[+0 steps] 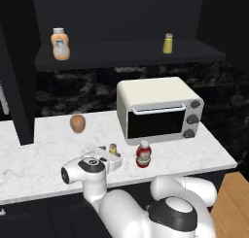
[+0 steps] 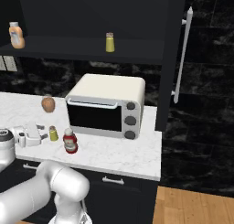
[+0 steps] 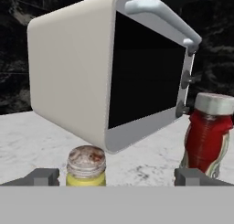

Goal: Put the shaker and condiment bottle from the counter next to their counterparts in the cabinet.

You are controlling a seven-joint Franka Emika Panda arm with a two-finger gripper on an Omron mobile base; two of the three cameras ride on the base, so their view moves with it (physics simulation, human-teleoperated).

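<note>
the gripper (image 3: 117,177) shows in the hand view as two dark fingertips (image 3: 43,176) set wide apart, clamped on nothing. between them, nearer the left tip, stands the shaker (image 3: 86,166); just its tan-grey cap and a strip of yellow-green body clear the bottom of that view, and whether either tip touches it cannot be told. just above the right tip stands the red condiment bottle (image 3: 208,131), its foot cut off by that tip. beyond both, the white toaster oven (image 3: 91,72) appears tilted.

in the left base view the arm's own hand covers only the lower part of the shaker (image 1: 113,148); the fingers there are too small to make out.

counted, left to right: one brown egg-shaped thing (image 1: 78,123) on the counter (image 1: 39,154), two shakers, the second one (image 1: 168,43) on the shelf of the cabinet (image 1: 126,55), one orange squeeze bottle (image 1: 60,44) at the shelf's left end, one condiment bottle, one toaster oven.
</note>
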